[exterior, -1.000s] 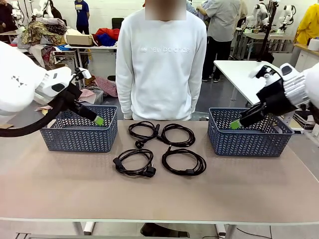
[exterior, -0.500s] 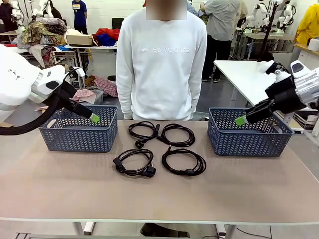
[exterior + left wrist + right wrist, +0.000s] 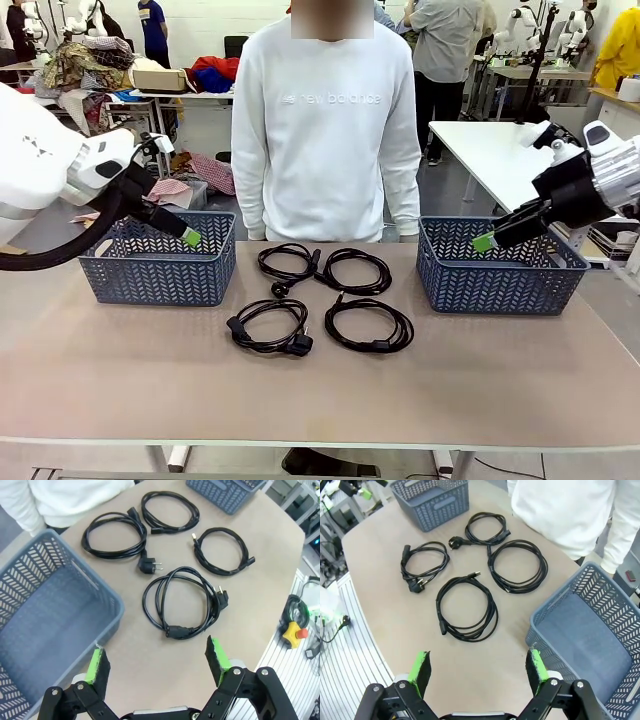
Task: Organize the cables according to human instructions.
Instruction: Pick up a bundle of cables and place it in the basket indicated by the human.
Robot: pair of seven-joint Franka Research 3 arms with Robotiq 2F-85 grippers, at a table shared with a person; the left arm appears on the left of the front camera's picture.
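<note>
Several black coiled cables lie mid-table between two baskets: back left (image 3: 287, 263), back right (image 3: 356, 270), front left (image 3: 268, 325) and front right (image 3: 368, 325). My left gripper (image 3: 190, 237) hovers open over the left blue basket (image 3: 150, 282). In its wrist view the left gripper (image 3: 156, 655) is empty, with the nearest cable (image 3: 182, 602) just ahead on the table. My right gripper (image 3: 484, 242) hangs open over the right blue basket (image 3: 490, 288). The right wrist view shows the right gripper (image 3: 477, 662) empty above the table, a cable (image 3: 466, 608) ahead of it.
A person in a white sweatshirt (image 3: 325, 120) stands at the far edge behind the cables, arms down. Both baskets look empty inside. The near half of the table (image 3: 320, 400) is bare. Another white table (image 3: 490, 150) stands back right.
Both arms drew back a little, outward and upward, over their baskets, then held still. The cables have not moved.
</note>
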